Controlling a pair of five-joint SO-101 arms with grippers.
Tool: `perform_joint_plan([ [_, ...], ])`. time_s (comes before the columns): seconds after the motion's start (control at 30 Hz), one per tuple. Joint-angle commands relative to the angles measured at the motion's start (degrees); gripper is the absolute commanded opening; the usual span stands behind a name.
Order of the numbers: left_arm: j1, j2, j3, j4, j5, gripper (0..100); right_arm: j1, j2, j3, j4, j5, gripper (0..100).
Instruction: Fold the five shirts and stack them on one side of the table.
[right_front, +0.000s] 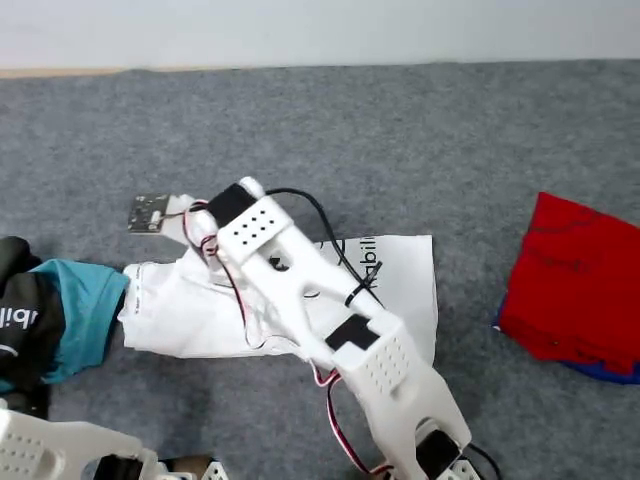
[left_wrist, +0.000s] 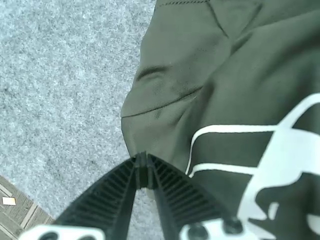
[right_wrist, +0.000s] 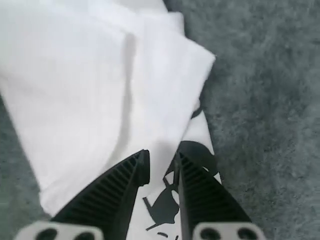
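A white shirt (right_front: 400, 280) with black print lies crumpled mid-table, its left part bunched. My right arm stretches across it, and the right gripper (right_front: 192, 232) is at its far-left edge. In the right wrist view the gripper (right_wrist: 162, 160) is nearly closed, with the edge of a folded white flap (right_wrist: 75, 75) running between its fingers. In the left wrist view my left gripper (left_wrist: 143, 162) is shut, its tips at the hem of a dark shirt (left_wrist: 225, 75) with white print. That dark shirt (right_front: 18, 320) lies at the left edge over a teal shirt (right_front: 85, 305).
At the right edge, a folded red shirt (right_front: 575, 275) lies on a blue one (right_front: 600, 370). The left arm's base (right_front: 50, 450) is at the front left corner. Grey carpet-like table surface (right_front: 400, 140) stretches bare across the back.
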Motion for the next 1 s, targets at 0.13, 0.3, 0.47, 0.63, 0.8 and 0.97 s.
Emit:
perform_joint_plan([
  [0.13, 0.6, -1.2, -0.7, -0.5, -0.3, 1, -0.3, 2.9, -3.2, 1.1, 0.1, 8.6],
  [0.3, 0.3, -5.5, -0.6, -0.5, -0.3, 1, -1.6, 9.6, -3.3, 3.0, 0.0, 8.6],
  [0.47, 0.8, -9.4, -0.5, -0.5, -0.2, 1, -7.3, 10.2, -3.4, 10.9, -0.4, 8.5],
  [0.63, 1.8, -10.3, -0.3, -0.4, -0.2, 1, -10.5, 8.3, -3.5, 14.1, -1.6, 8.5],
  [0.8, 1.9, -10.3, -0.3, -0.4, -0.2, 1, -8.1, 5.5, -3.5, 12.4, -1.1, 8.5],
  [0.97, 2.1, -10.2, -0.2, -0.5, -0.2, 1, -4.3, 2.6, -3.5, 9.8, -1.1, 8.6],
])
